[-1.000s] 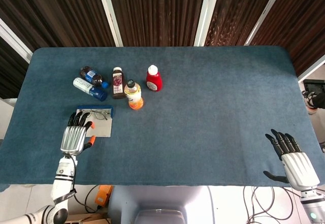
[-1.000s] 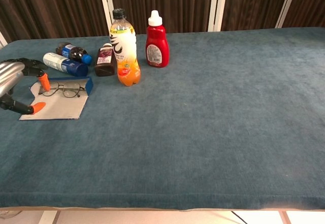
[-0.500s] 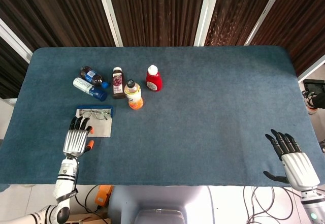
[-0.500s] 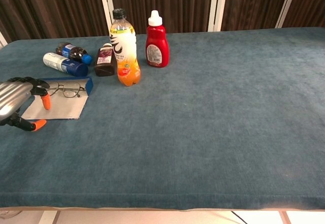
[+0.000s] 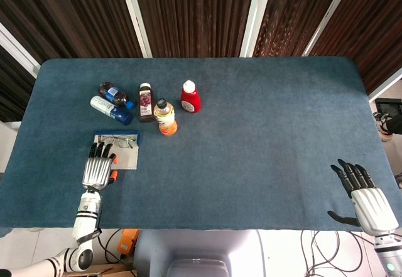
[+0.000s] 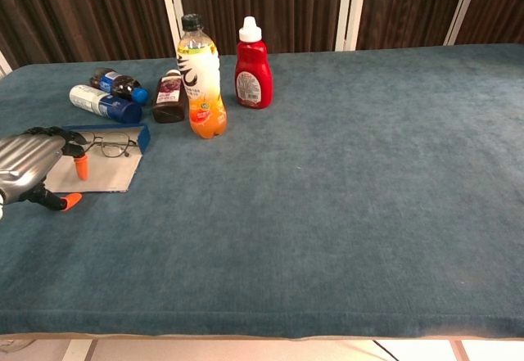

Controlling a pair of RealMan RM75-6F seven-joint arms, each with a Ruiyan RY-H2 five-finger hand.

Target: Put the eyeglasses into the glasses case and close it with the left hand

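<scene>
Eyeglasses (image 5: 125,142) (image 6: 109,142) lie on the far part of the open glasses case (image 5: 130,157) (image 6: 110,173), a flat grey sheet with a blue rim along its far edge, set near the left end of the bench (image 5: 251,132) (image 6: 344,197). The left robot hand (image 5: 97,169) (image 6: 29,163) is down at the near left part of the case, palm down, with its fingers (image 5: 105,147) (image 6: 61,134) loosely extended and pointing away from the robot. It grasps nothing: the orange-tipped thumb (image 5: 112,175) (image 6: 72,201) sticks out to the side, apart from the other fingers, and nothing lies between them. The dark fingertips reach close to the left lens of the eyeglasses; whether they touch the frame cannot be told from either view. The eyeglasses sit just beyond and slightly to the right of the fingertips.

The right robot hand (image 5: 367,200) is held above the near right corner of the bench, well apart from the case, released, with its fingers spread and nothing in it; only the head view shows it.

Beyond the case, two blue-capped bottles (image 5: 112,105) (image 6: 106,96) lie on their sides. To their right a small dark bottle (image 5: 146,102) (image 6: 169,96) lies on its side, and an orange drink bottle (image 5: 165,117) (image 6: 200,78) and a red sauce bottle (image 5: 190,97) (image 6: 253,66) stand.
</scene>
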